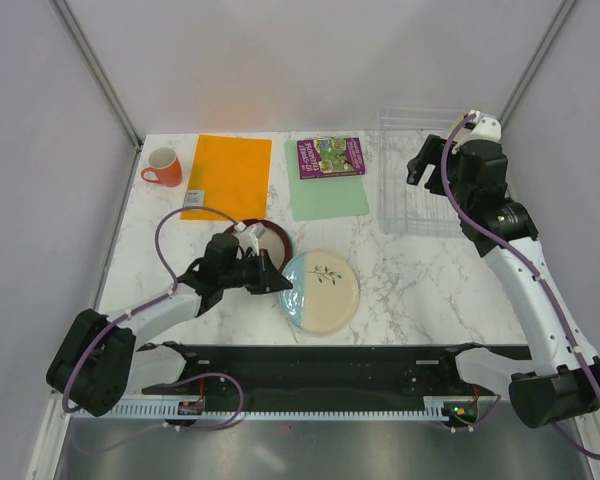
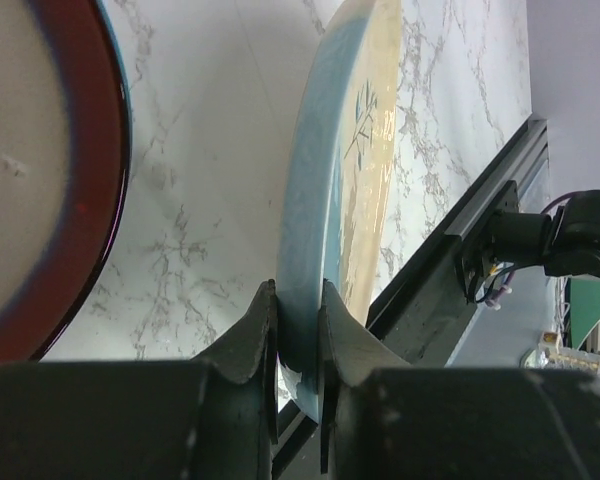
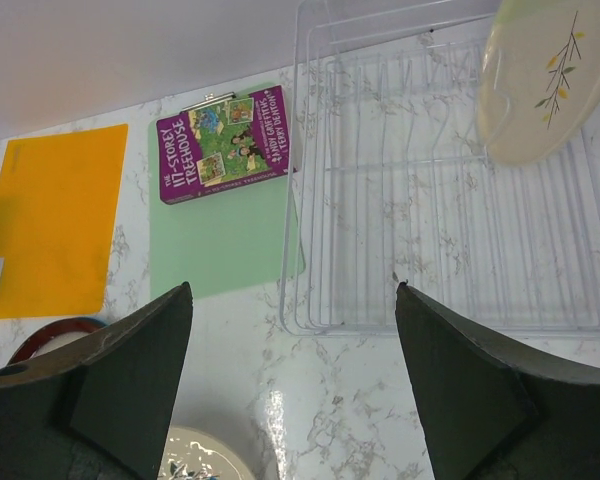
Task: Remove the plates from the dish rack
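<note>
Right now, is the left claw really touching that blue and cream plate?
Touching. The left wrist view shows the left gripper clamping the plate: one finger pressed against each face of its blue rim, no gap.

Bare marble (image 1: 420, 280) right of the leaf-sprig plate (image 1: 325, 290); maroon-rimmed plate (image 1: 276, 240) close left.

The left gripper (image 1: 283, 280) is covering much of the maroon-rimmed plate (image 1: 276, 238), and the right gripper is covering most of a cream plate (image 3: 540, 90) far right
</note>
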Available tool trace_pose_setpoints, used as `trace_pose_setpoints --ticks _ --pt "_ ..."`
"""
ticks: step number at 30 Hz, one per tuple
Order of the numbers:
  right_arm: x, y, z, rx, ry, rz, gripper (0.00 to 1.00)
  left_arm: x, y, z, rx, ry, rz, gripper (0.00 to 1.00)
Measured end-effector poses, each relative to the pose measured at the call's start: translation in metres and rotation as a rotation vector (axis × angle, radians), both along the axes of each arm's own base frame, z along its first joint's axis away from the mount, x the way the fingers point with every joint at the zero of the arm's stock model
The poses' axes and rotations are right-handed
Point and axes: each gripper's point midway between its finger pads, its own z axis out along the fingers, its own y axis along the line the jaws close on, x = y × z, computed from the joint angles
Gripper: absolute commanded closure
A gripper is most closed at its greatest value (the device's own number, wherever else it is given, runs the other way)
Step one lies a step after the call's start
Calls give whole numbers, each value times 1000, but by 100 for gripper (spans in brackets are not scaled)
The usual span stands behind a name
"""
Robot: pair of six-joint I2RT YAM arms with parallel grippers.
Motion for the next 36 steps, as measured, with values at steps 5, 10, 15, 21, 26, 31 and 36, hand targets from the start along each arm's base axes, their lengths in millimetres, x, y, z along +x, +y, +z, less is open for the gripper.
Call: trace_pose_setpoints --ticks 5,10,15,21,26,31,36 --pt "5 -3 -8 -5 22 2 11 8 -13 5 16 -33 -5 98" --pt "9 -10 -13 -19 38 -15 11 19 -31 5 35 -53 -15 98" --pt "14 -21 -20 -38 57 -44 11 32 -54 5 45 -73 -33 98" --pt "19 -45 -18 -82 62 -114 10 44 -63 4 64 -95 -11 91" --pt "22 -63 -6 -96 39 -170 10 60 -71 4 81 -105 13 91" --pt "24 -70 -3 -95 37 -191 10 72 -78 0 95 -104 26 91" --pt "24 -72 -4 -94 40 -193 10 78 -80 -3 105 -102 36 90"
